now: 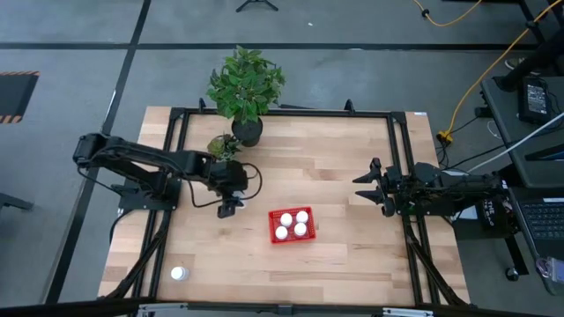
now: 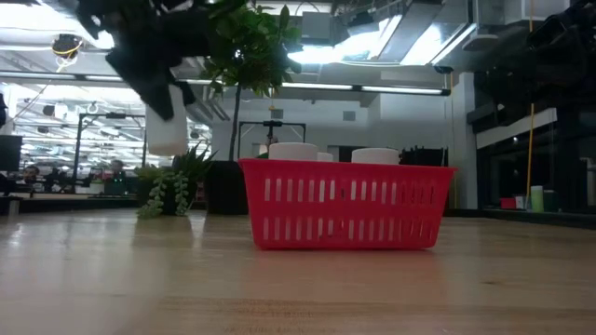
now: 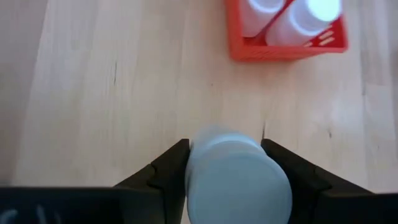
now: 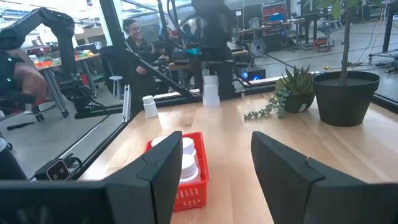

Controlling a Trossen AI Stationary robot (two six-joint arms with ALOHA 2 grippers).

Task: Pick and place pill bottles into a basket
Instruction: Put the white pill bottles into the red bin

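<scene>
Red mesh basket point(image 1: 290, 226) holding white pill bottles point(image 1: 293, 224) — another white bottle point(image 1: 179, 274) apart on the pale wood-grain bench point(image 1: 335, 167). Green plant point(image 1: 245, 82) in a black pot point(image 1: 248, 131) — dark arms.

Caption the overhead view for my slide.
Left gripper carries a bottle toward the basket holding four; one bottle remains.

Overhead ceiling lights point(image 2: 372, 88) give bright, even illumination; the table point(image 1: 352, 176) shows only soft shadows beneath the plant point(image 1: 245, 84). Near the basket point(image 3: 286, 37), the bottle caps point(image 3: 323, 9) glare white. The held bottle point(image 3: 236, 174) is out of focus.
</scene>
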